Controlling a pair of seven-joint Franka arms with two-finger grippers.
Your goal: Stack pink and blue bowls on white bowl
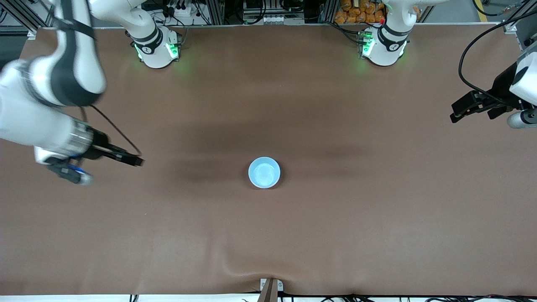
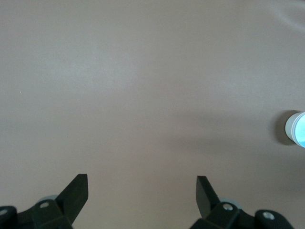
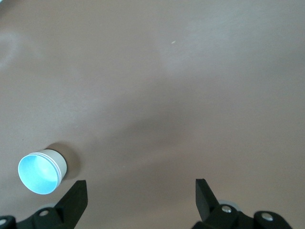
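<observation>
The stack [image 1: 264,172] sits mid-bench [image 1: 268,235], blue bowl on top; nesting looks complete. My left end effector [image 1: 461,110] and right end effector [image 1: 135,160] are spread, empty, each over its own bench end.

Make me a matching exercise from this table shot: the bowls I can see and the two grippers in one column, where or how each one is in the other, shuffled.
Things:
1. blue bowl
2. white bowl
3. left gripper
4. right gripper

Places or states:
A. open, over the right arm's end of the table
B. outermost in the stack, only its wall showing
C. open, over the left arm's end of the table
D. uppermost in the stack, inside facing up

Pairs: 1-D, 2-B, 3-C, 4-A
</observation>
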